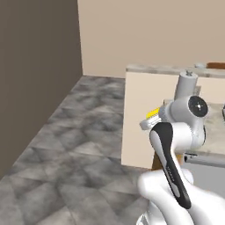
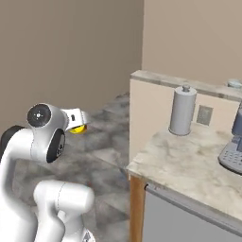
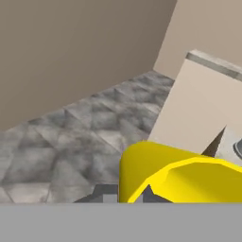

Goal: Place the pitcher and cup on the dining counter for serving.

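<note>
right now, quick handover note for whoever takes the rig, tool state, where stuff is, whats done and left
Tool: shut on the cup, carried in the air over the floor, left of the cabinet end.
Dining counter: the raised stone ledge behind the lower worktop; the cup is not on it yet.
Pitcher: not spotted from here; find it.
Done: cup picked up.
Left: set the cup on the dining counter, then fetch and place the pitcher.

Your arm holds the cup (image 3: 160,172) out over the floor (image 1: 74,145), left of the near worktop (image 2: 189,165). Behind that worktop rises the dining counter (image 2: 160,78). On the worktop, a canister (image 2: 182,111) stands against the counter's wall, an appliance (image 2: 232,153) to its right.
</note>
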